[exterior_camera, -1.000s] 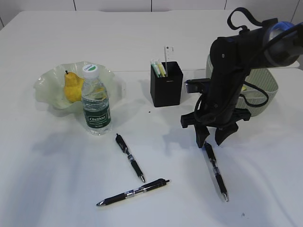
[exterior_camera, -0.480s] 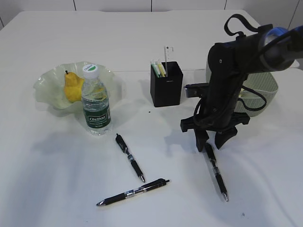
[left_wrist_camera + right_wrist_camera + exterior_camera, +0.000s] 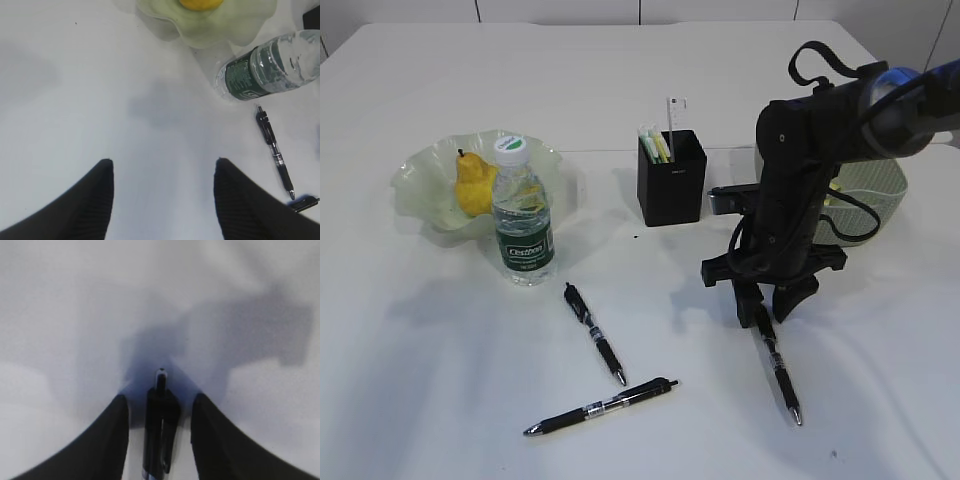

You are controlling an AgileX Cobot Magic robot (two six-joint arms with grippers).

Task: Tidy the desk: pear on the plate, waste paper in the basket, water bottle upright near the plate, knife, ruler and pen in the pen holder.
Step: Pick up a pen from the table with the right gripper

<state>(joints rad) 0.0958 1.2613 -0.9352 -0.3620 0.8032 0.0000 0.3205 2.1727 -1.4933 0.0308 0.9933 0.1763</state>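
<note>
The right pincer [image 3: 767, 312] stands apart, straddling the pen [image 3: 777, 366] top; the pen's length runs toward five o'clock on the table [image 3: 440, 380].

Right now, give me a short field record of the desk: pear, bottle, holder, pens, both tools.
pear: on plate
water bottle: upright beside plate
pen holder: holds ruler and other items
loose pens: three on desk
right tool: open, straddling one pen
left tool: open, empty, over bare desk
</note>
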